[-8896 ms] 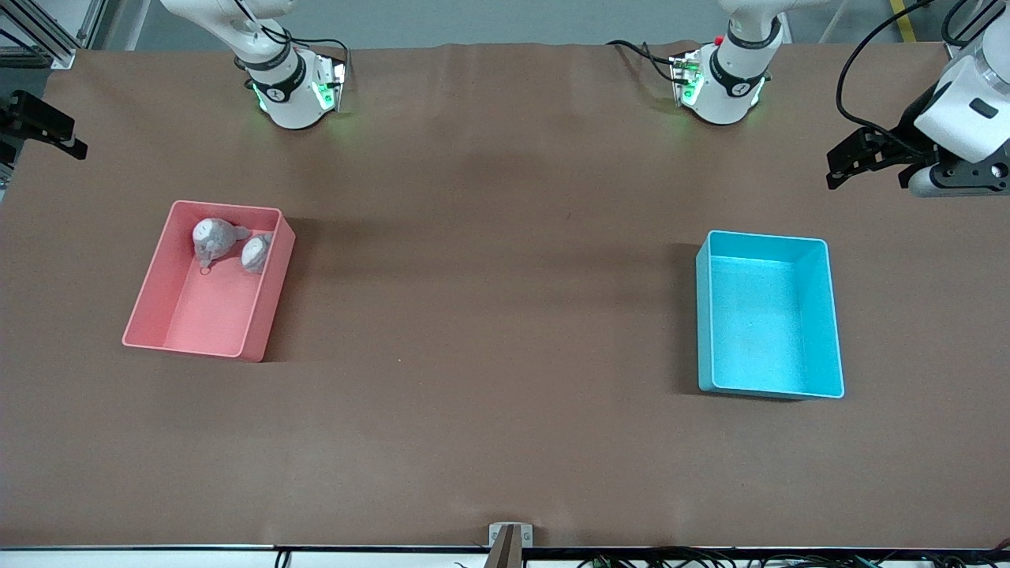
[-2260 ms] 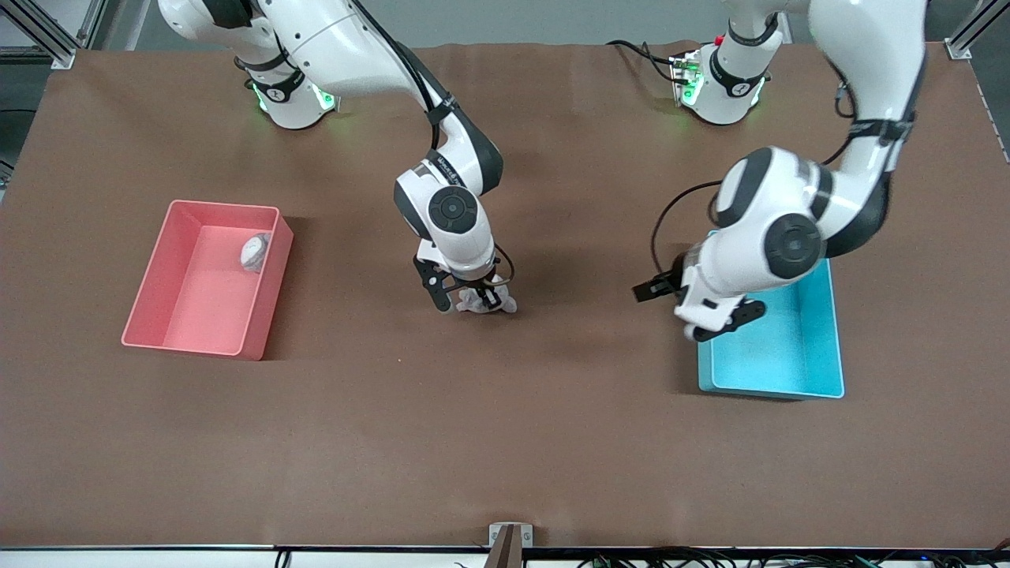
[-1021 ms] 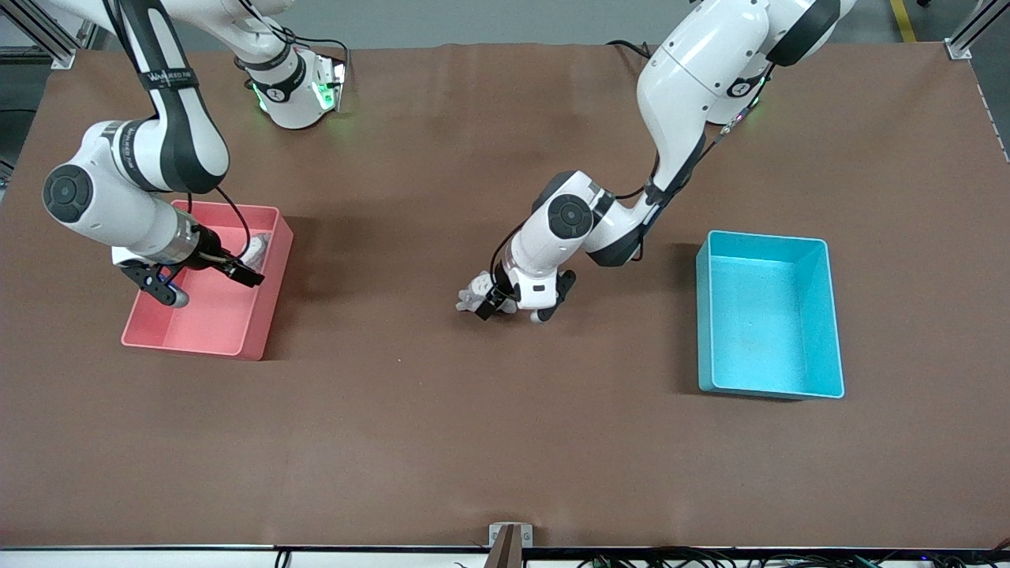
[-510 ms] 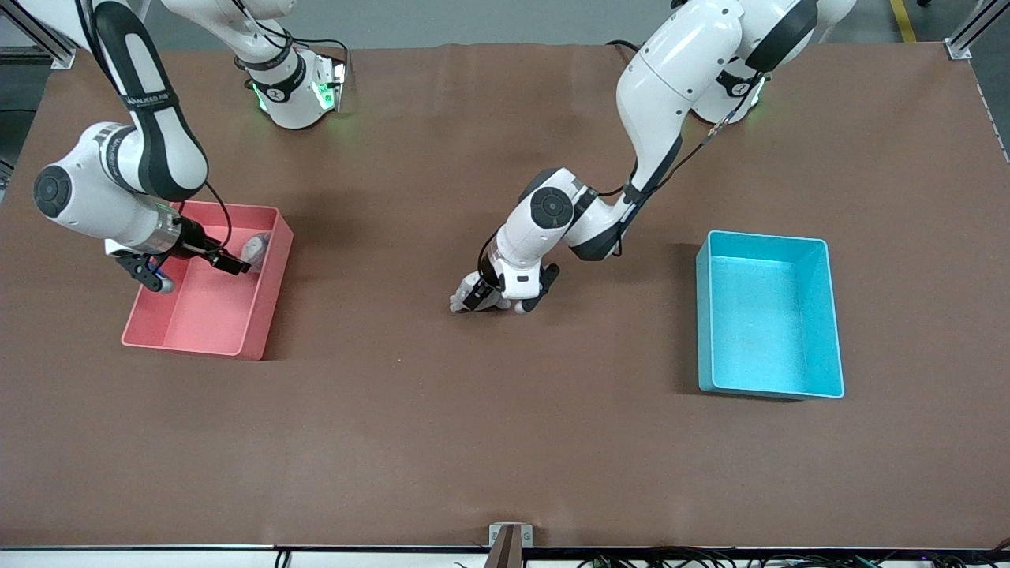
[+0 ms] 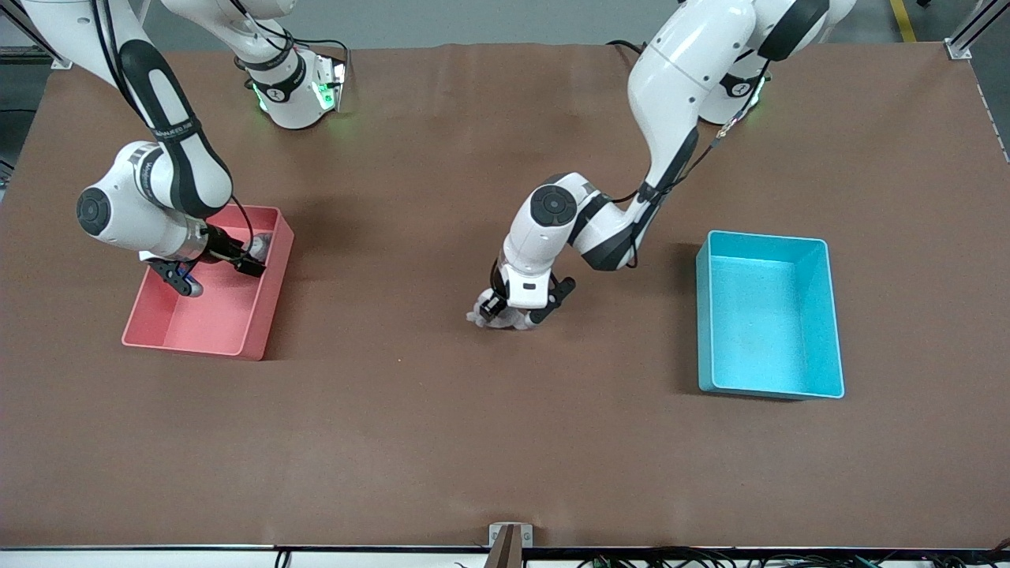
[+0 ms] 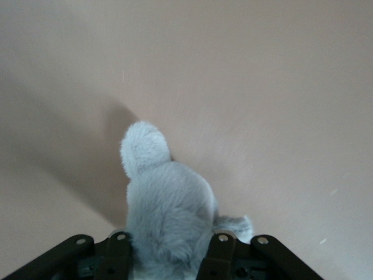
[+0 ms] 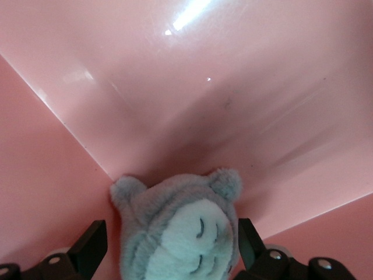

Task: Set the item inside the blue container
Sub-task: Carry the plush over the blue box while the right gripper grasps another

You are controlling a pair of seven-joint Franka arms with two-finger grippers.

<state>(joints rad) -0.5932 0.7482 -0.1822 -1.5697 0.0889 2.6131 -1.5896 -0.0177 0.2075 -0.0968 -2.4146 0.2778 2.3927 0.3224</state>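
Two pick-ups are in hand at once. The left gripper (image 5: 514,309) is down at mid-table with its fingers (image 6: 223,255) clenched on a grey plush toy (image 6: 169,213); in the left wrist view the toy fills the gap between the jaws, with an ear or tail poking out over the brown table (image 5: 442,426). Whether the toy is off the surface yet cannot be told. The blue container (image 5: 769,314) sits open-topped and with nothing visible inside, toward the left arm's end of the table, well apart from the held toy. The right gripper (image 5: 215,268) is inside the pink bin (image 5: 189,335) at the right arm's end, its fingers (image 7: 90,248) released and spread on either side of a second plush toy (image 7: 180,233) that lies in a corner of the bin, face up, not yet squeezed. Judgement: the grasp step on the first toy looks done. The next move calls for a lift clear of the table, a carry over the blue container's rim, then a release above its floor. The right arm needs to close on its toy without catching the bin wall. Writing: there is lettering on the right arm's black forearm band, too small to read; no other labels visible.
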